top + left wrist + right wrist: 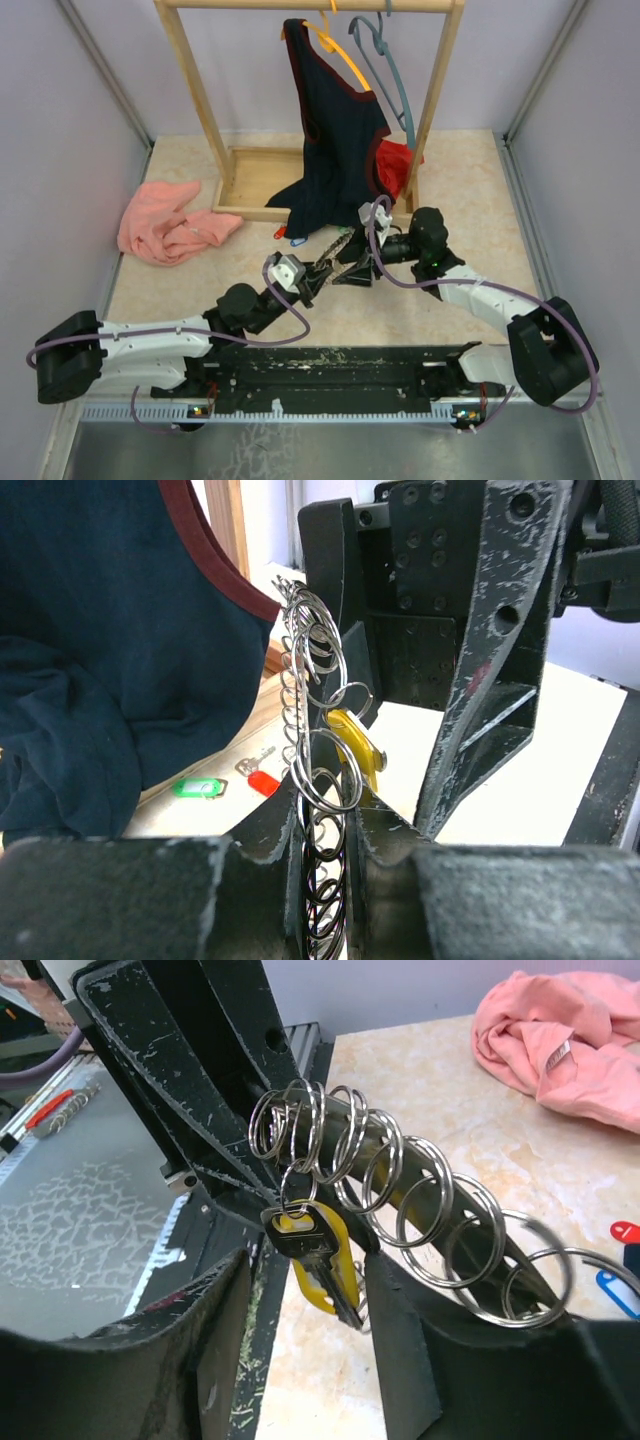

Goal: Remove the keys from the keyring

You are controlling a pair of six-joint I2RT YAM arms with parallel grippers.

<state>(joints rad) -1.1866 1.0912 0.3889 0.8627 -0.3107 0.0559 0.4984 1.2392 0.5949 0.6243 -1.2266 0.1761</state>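
The keyring is a dark ring strung with many small silver split rings. My left gripper is shut on its lower part and holds it edge-on above the table. One key with a yellow tag hangs from a split ring. My right gripper is open, with one finger on each side of that key; I cannot tell whether they touch it. The yellow tag also shows in the left wrist view. A green tag and a red-tagged key lie loose on the table.
A wooden clothes rack stands behind, with a dark garment and hangers on it. A red cloth lies at its base and a pink cloth at the left. Red and blue tags lie on the table.
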